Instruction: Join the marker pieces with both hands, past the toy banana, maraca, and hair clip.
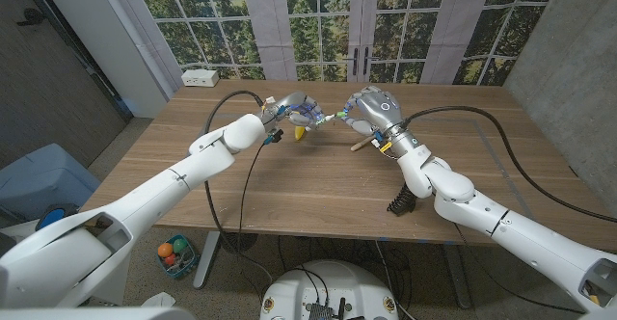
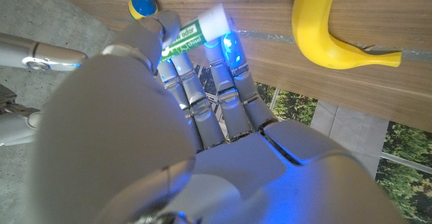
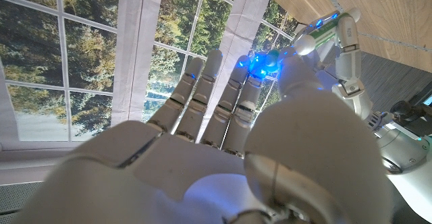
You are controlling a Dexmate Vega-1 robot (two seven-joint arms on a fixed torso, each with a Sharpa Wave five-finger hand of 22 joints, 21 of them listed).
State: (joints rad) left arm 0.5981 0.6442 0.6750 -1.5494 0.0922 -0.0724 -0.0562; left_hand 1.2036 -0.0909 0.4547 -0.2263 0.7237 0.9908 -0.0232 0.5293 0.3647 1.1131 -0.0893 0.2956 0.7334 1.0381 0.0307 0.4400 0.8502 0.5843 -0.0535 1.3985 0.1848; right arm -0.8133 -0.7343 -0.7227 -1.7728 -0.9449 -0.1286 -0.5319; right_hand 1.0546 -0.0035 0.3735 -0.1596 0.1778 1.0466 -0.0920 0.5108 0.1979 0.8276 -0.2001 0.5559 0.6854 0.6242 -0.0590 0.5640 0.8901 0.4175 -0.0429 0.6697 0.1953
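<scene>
Hands meet above the far middle of the wooden table (image 1: 318,180): the left hand (image 1: 289,108) pinches one white marker piece with a green label (image 2: 196,32), and the right hand (image 1: 371,108) closes its fingers around a second marker piece (image 1: 333,118), which is too small to make out clearly. The two pieces point at each other between the hands. One toy banana (image 2: 331,35) lies just below them, one maraca (image 1: 369,143) near the right wrist, and one black hair clip (image 1: 400,202) closer in on the right.

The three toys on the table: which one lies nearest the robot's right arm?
The black hair clip, lying right beside the right forearm; the toy banana and maraca sit farther back.
</scene>
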